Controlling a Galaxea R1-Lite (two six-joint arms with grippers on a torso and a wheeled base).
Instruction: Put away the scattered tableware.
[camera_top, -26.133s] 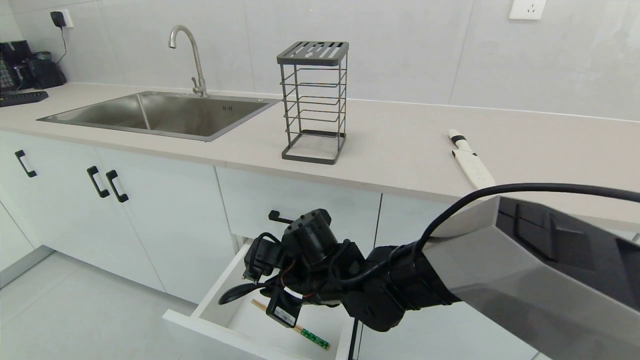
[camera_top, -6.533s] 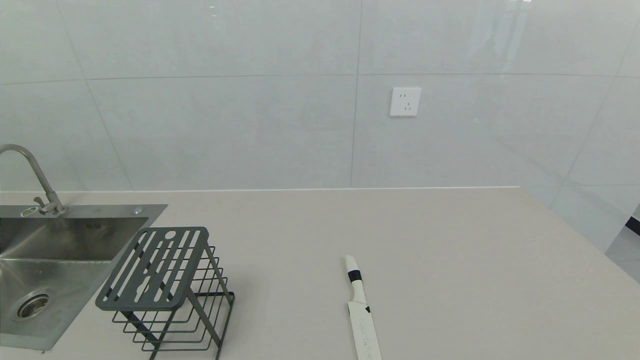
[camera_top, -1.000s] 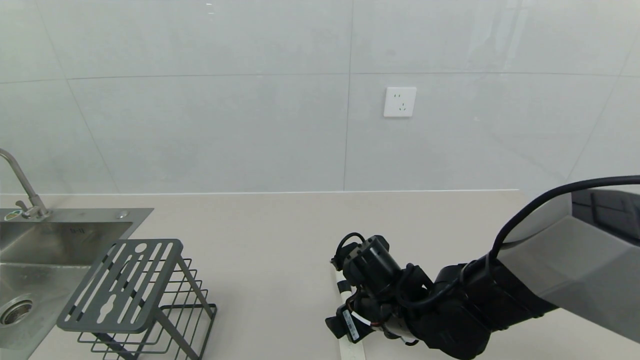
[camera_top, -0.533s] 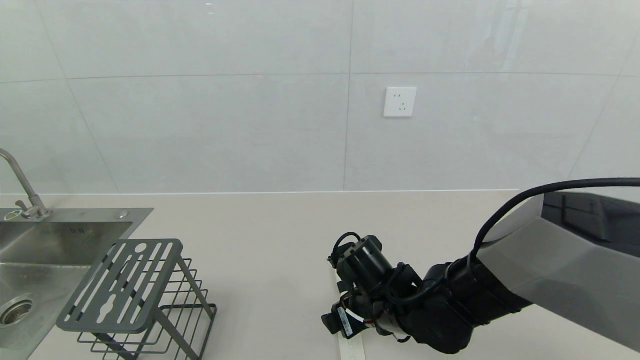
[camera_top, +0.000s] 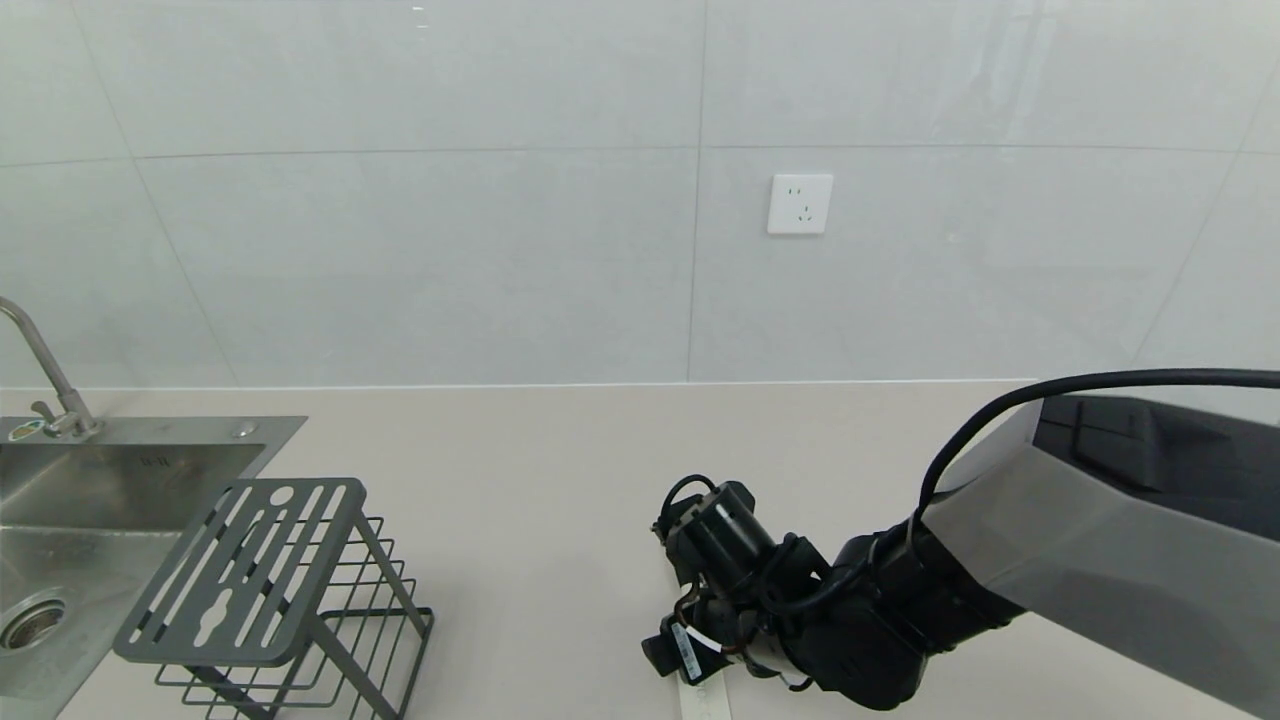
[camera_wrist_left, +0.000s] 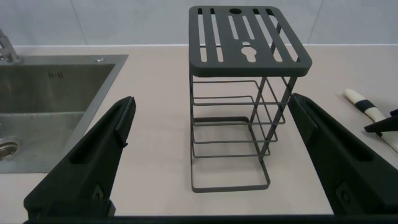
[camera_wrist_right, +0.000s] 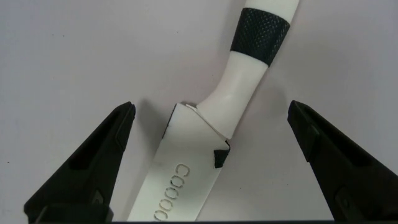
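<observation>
**Figure. Right arm closing in on the knife; the tiled wall is taken as twelve o'clock.**

The white knife (camera_wrist_right: 211, 143) lies flat on the counter (camera_top: 540, 470), handle toward twelve and blade toward six. It has stayed in that place. A few seconds ago it lay uncovered. Over the last second the right gripper (camera_wrist_right: 210, 109) has sunk lower over it and drawn slightly toward nine. Its fingers stand wide apart, one on each side of the point where handle meets blade, with nothing yet clamped between them. The pick-up thus appears to be lined up but not made; closing on the handle looks like the next step.

The left gripper (camera_wrist_left: 211, 102) is likewise spread wide and empty, facing the wire knife rack (camera_top: 270, 590).

Edges and room: the rack stands at nine o'clock from the knife, well apart from it, with its slotted top tilted in the head view. The sink (camera_top: 150, 428) lies just beyond the rack, at ten o'clock. Bare counter runs between knife and rack, and on to the wall at twelve. The counter's end lies far off toward two o'clock. A carry toward nine therefore looks unobstructed, though the narrow slots will probably demand a nearly upright blade.
</observation>
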